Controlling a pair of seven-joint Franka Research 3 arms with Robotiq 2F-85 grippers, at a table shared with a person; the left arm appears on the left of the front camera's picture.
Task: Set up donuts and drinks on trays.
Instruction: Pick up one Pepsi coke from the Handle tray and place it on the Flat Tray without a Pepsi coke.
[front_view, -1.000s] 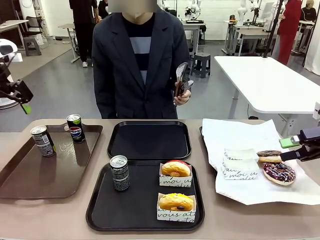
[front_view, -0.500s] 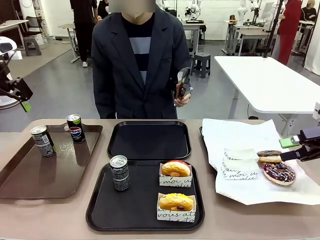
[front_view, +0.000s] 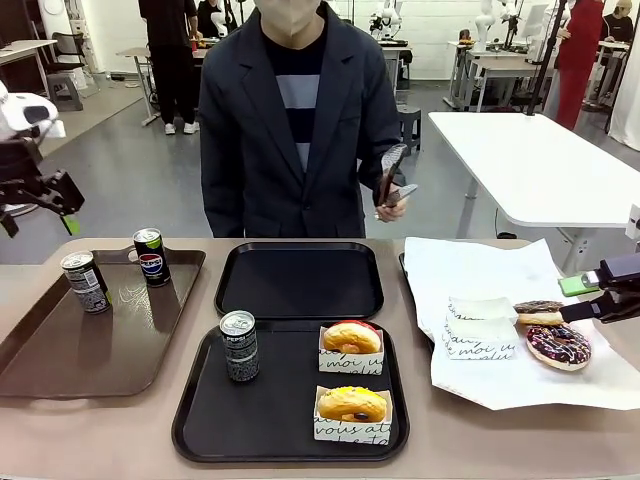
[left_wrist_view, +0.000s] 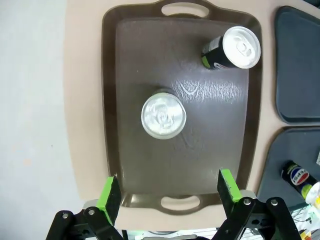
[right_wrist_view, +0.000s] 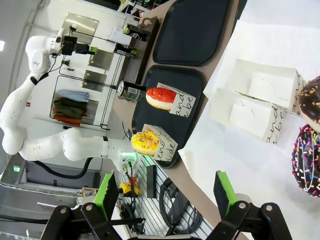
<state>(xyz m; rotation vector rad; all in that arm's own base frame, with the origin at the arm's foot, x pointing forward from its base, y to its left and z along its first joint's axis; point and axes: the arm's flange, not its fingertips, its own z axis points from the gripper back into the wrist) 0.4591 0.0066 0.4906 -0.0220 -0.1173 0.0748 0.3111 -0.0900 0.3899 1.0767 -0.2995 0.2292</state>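
On the near black tray stand a Pepsi can, a red-iced donut and a yellow-iced donut, both in paper holders. The far black tray is bare. Two more cans stand on the brown tray. My left gripper hangs open high above that tray's left end, with the one can below its jaws. My right gripper is open beside two chocolate donuts, which also show in the right wrist view.
The chocolate donuts lie on a white paper sheet with two empty paper holders. A person stands at the far side holding tongs upright in one hand. The table's front edge runs close below the near tray.
My left gripper has swung a little to the right and turned. The person has shifted right with the tongs. My right gripper has not moved.
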